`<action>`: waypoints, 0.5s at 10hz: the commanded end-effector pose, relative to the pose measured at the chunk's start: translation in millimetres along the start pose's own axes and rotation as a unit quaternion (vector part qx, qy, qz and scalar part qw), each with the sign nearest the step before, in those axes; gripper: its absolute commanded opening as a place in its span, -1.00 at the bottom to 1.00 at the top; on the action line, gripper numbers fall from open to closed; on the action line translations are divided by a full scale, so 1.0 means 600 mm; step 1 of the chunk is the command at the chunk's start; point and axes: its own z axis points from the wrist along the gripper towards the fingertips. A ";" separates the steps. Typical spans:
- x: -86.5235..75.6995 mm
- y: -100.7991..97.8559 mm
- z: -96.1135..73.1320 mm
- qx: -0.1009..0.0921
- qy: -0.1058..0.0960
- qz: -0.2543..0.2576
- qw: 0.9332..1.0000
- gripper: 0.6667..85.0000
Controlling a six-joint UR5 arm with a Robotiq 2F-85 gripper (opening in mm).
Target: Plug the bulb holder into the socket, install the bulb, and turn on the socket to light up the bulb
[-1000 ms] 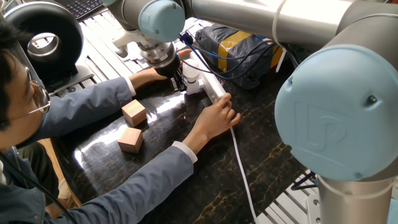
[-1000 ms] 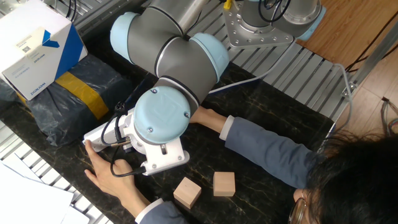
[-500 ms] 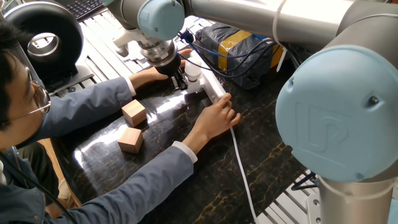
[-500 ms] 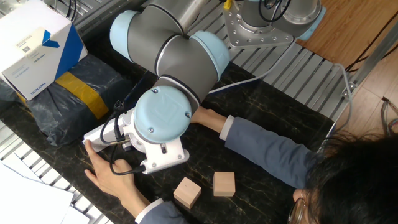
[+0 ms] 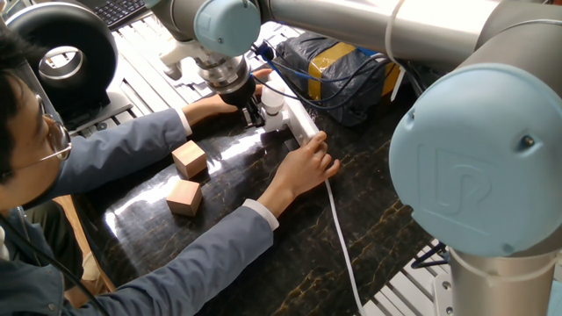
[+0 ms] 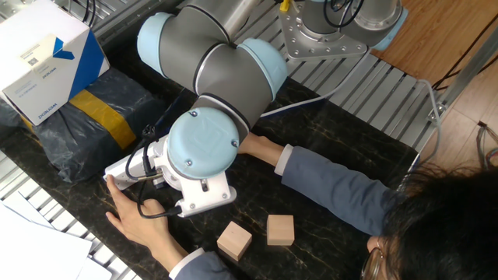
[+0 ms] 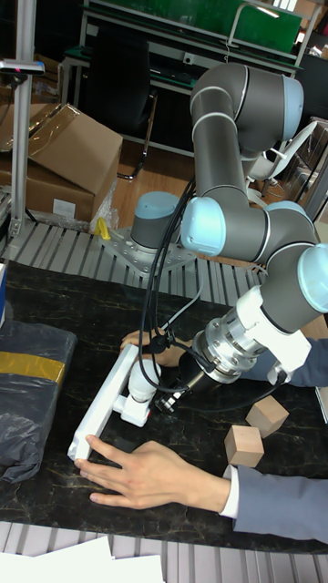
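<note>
On a dark marble-patterned table [image 5: 263, 202], a UR5 arm's gripper [image 5: 254, 115] hangs low just beside the bulb [image 7: 143, 382], which stands upright in the bulb holder [image 7: 135, 411] at the middle of the socket's side, while a person steadies the strip: 1 hand [image 7: 155, 476] lies flat at one end of the strip and the other hand [image 5: 211, 109] rests behind the gripper. The holder appears already seated on the strip and the white bulb already sits in it, though whether it is screwed fully home cannot be told from any of the 3 views. The dark fingertips point down right next to the holder and bulb; the wrist hides them in the other fixed view, and whether the jaws are parted, closed or gripping the bulb cannot be made out. The bulb shows no glow, so the switch-on step seems still to come; the strip's switch is not visible here. Judging by that, 2 of the 3 steps look done or nearly so, with final tightening perhaps in hand. 2 wooden blocks [image 5: 187, 176] sit well apart from the work, and a dark wrapped box [image 5: 338, 70] with yellow tape lies just behind the strip, its white cable [image 5: 343, 246] trailing toward the table's edge.
</note>
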 end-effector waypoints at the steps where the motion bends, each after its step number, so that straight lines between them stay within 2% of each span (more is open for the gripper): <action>1: -0.005 0.003 -0.002 -0.007 -0.007 0.002 1.000 -0.99; 3: -0.013 -0.003 -0.003 0.001 -0.016 0.004 1.000 -0.99; 5: -0.015 0.001 -0.006 -0.003 -0.018 0.008 1.000 -0.99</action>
